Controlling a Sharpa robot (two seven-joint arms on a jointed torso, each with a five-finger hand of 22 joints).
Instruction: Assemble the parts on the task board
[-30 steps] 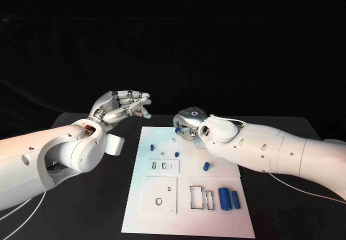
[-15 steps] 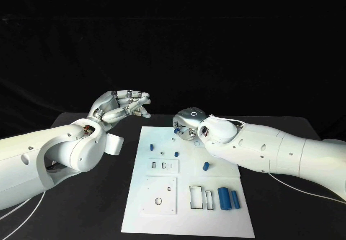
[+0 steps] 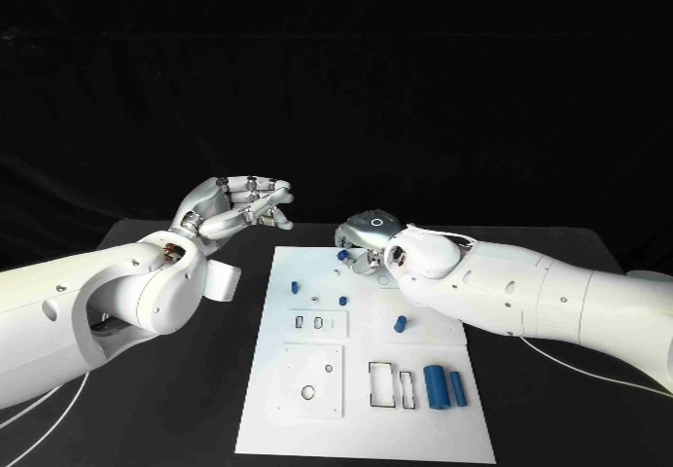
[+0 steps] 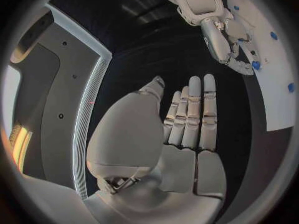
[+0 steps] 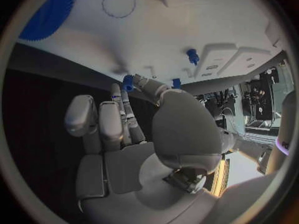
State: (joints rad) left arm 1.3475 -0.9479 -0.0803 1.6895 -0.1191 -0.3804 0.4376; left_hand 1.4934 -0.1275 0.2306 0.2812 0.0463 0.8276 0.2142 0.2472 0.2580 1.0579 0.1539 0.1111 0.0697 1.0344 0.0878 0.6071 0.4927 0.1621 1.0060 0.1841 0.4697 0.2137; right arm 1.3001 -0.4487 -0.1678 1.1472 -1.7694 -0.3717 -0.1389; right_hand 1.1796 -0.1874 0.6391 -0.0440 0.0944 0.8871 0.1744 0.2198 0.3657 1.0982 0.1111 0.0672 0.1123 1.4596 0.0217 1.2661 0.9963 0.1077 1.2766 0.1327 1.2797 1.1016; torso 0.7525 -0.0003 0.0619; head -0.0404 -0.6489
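While pinching a small blue part (image 3: 343,255) between thumb and fingertips, hovers low over the far end of the task board (image 3: 421,428): so the right hand (image 3: 368,243), palm turned down, other fingers lying close alongside. Seen from the right wrist as a blue nub caught at the fingertips (image 5: 124,92), just above the white plate. Held there, most likely, to line it up with a seat at that far edge; which seat, too small to tell.

Raised off to the side above the dark surface (image 3: 168,389), clear of the board: the left hand (image 3: 238,209), carrying nothing, fingers loosely apart and lightly curled. Parked there, by the look of it, to leave the working space free.

Lying loose on the board: a blue peg (image 3: 295,287) near the left edge, a short blue piece (image 3: 400,323) towards the middle, and two blue cylinders (image 3: 446,387) side by side at the near end, just beside a pair of rectangular slots (image 3: 391,384). Placed within easy reach, apparently as stock for later steps. Much of the assembly judged not yet done.
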